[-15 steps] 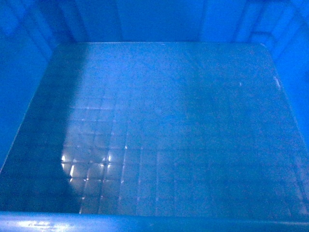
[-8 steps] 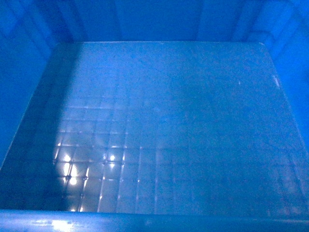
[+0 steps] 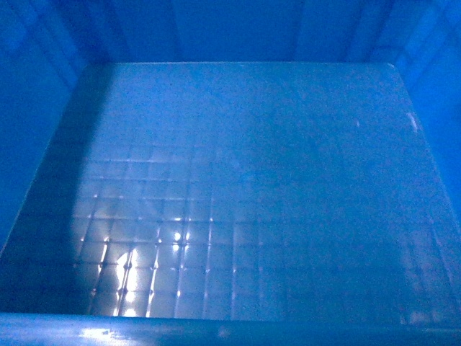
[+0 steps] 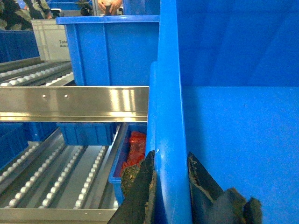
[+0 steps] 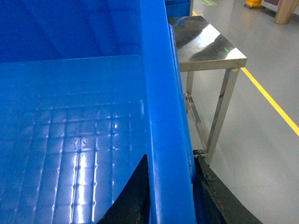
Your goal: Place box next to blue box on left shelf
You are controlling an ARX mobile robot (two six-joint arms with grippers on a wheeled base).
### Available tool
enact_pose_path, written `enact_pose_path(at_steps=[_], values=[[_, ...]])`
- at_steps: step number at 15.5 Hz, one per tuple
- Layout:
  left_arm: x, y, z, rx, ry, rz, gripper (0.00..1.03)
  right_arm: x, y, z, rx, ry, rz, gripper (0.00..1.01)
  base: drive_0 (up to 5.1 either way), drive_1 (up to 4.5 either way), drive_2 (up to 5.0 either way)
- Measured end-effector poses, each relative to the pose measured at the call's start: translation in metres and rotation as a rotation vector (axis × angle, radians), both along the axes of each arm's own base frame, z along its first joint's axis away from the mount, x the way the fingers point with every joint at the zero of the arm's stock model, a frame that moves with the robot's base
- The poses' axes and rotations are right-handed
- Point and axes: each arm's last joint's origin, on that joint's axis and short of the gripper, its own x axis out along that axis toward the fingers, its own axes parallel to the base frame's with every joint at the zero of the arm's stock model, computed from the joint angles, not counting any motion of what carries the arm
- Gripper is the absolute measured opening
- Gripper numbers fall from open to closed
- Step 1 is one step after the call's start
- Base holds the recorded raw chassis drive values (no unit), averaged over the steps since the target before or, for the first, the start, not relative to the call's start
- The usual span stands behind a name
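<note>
Both claws are clamped on the rims of the large bright blue open-top plastic crate [image 3: 245,180]. At the bottom of the left wrist view, the left gripper [image 4: 170,179] has one dark finger [image 4: 142,191] outside the crate's left wall and one inside, the thick rim pinched between them. The right gripper [image 5: 170,186] grips the right rim the same way, one black finger [image 5: 128,198] lying against the inner wall.

From the head camera nothing but the crate's inside shows: a floor with a faint square grid, bright glints near the front left, and a near rim along the bottom edge. Neither gripper appears there, nor any surroundings.

Only the left wrist camera shows the rack. Below and left of the held crate lies the roller shelf [image 4: 51,179], rows of small white rollers between grey metal rails. Just beside the crate's left wall on that level sits a smaller blue bin holding something red [image 4: 133,151]. Above it runs a shiny steel crossbar [image 4: 74,102], and behind that stands another blue ribbed crate [image 4: 112,51] on an upper roller level. People stand far behind, partly cut off.

Only the right wrist camera shows the room's other side: a stainless steel table [image 5: 210,46] to the crate's right, on a grey floor with a yellow line [image 5: 271,100].
</note>
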Motion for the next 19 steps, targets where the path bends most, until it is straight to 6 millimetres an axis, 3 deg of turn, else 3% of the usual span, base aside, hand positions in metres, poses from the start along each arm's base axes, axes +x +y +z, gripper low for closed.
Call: enact_pose_path(at_steps=[19], values=[[-0.0001, 0.0, 0.0001, 0.0, -0.001, 0.0, 0.12, 0.0001, 0.0001, -0.0001, 0.0, 0.0, 0.0, 0.19, -5.1, 2.38, 2.4]])
